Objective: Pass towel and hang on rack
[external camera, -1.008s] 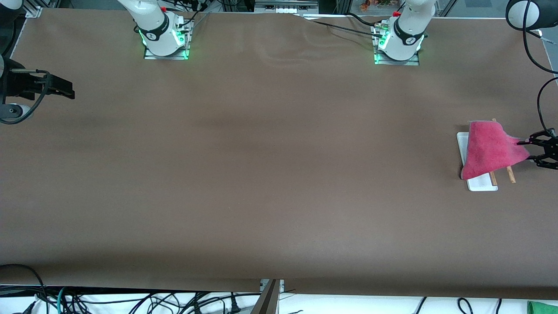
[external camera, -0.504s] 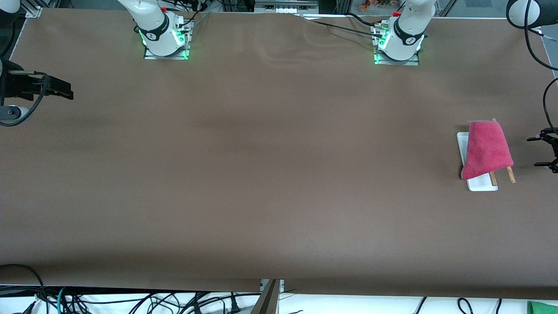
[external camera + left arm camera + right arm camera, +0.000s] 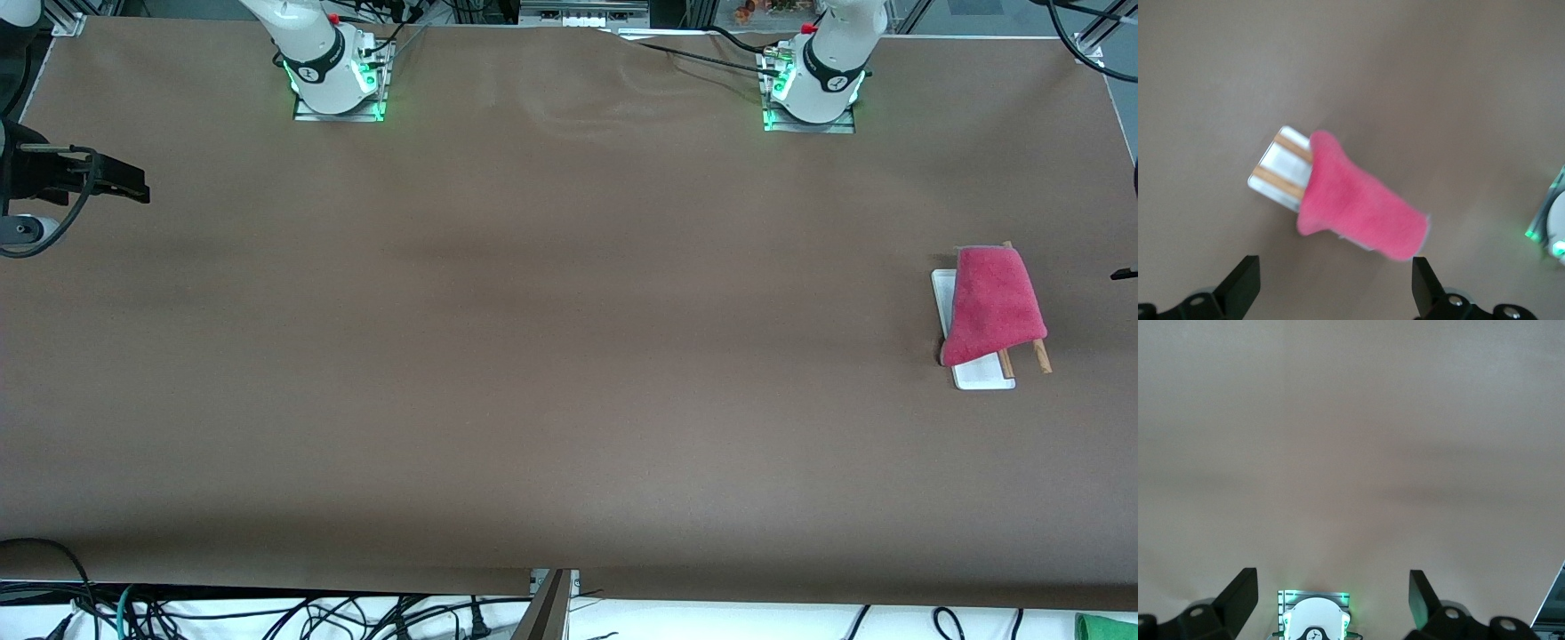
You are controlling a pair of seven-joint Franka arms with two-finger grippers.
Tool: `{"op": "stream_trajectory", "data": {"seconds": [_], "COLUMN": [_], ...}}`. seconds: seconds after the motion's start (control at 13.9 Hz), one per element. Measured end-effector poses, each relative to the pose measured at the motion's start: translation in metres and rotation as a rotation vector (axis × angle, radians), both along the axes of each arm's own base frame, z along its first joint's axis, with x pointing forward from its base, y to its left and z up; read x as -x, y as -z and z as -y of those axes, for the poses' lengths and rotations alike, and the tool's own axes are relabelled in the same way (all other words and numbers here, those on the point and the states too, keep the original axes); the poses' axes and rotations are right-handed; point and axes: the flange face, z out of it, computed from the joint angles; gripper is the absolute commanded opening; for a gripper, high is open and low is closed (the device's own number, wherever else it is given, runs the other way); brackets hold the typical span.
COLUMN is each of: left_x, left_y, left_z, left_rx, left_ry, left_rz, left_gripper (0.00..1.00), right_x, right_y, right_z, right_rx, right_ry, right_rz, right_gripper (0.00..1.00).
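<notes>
The pink-red towel [image 3: 991, 302] hangs draped over the rack [image 3: 982, 373] near the left arm's end of the table. The rack's white base and the tips of its two wooden rods [image 3: 1040, 356] stick out from under the towel. In the left wrist view the towel [image 3: 1358, 207] covers most of the rack [image 3: 1281, 170]. My left gripper [image 3: 1333, 290] is open and empty, up in the air and apart from the towel. Only one of its fingertips [image 3: 1125, 274] shows at the front view's edge. My right gripper [image 3: 133, 182] waits open and empty [image 3: 1331, 600] at the right arm's end.
The brown table cover [image 3: 551, 338] is bare between the two arms. The right arm's base [image 3: 1313, 620] shows in the right wrist view. Both bases [image 3: 338, 80] stand along the table's edge farthest from the front camera. Cables lie below the table's nearest edge.
My left gripper has let go of the towel's corner, opened and drawn away toward the left arm's end, almost out of the front view. The towel's corner dropped onto the rack. The right arm barely moved.
</notes>
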Motion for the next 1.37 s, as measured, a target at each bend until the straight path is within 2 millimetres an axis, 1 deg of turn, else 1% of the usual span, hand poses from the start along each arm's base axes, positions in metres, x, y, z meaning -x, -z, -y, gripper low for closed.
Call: {"op": "stream_trajectory", "data": {"seconds": [0.14,0.22,0.43,0.5,0.65,0.72,0.86,1.08,1.15,1.22,1.37], "left_x": [-0.013,-0.018,-0.029,-0.030,-0.022,-0.014,0.008,0.039,0.050,0.059,0.074], "left_y": [-0.026,-0.034,-0.042,-0.046,-0.059,-0.066,-0.077,-0.090,-0.093,-0.096,-0.104], "left_z": [0.060,0.087,0.157,0.181,0.229,0.251,0.291,0.346,0.360,0.366,0.365], "left_rx": [-0.057,-0.082,-0.150,-0.178,-0.239,-0.263,-0.322,-0.349,-0.344,-0.331,-0.316], "left_ry": [-0.063,-0.102,-0.228,-0.289,-0.453,-0.535,-0.662,-0.783,-0.824,-0.863,-0.921], "left_rz": [-0.037,-0.057,-0.101,-0.109,-0.100,-0.085,-0.050,0.013,0.039,0.072,0.111], "left_gripper": [1.00,1.00,1.00,1.00,1.00,1.00,1.00,1.00,1.00,1.00,1.00], "right_x": [-0.001,-0.001,-0.001,-0.001,-0.001,-0.001,-0.001,-0.001,-0.001,-0.002,-0.002], "right_y": [0.000,0.001,0.001,0.001,0.001,0.001,0.001,0.001,0.001,0.001,0.001], "right_z": [0.000,0.000,0.000,0.000,0.000,0.000,0.000,0.000,0.000,0.000,0.000], "right_rx": [0.000,0.000,-0.001,-0.001,-0.001,-0.001,-0.001,-0.001,-0.001,-0.001,-0.001], "right_ry": [0.000,0.000,0.000,0.000,0.000,0.000,-0.001,-0.001,-0.001,-0.001,-0.001], "right_rz": [0.000,-0.001,-0.001,-0.001,-0.001,-0.001,-0.001,-0.001,-0.001,-0.001,-0.001], "right_gripper": [1.00,1.00,1.00,1.00,1.00,1.00,1.00,1.00,1.00,1.00,1.00]}}
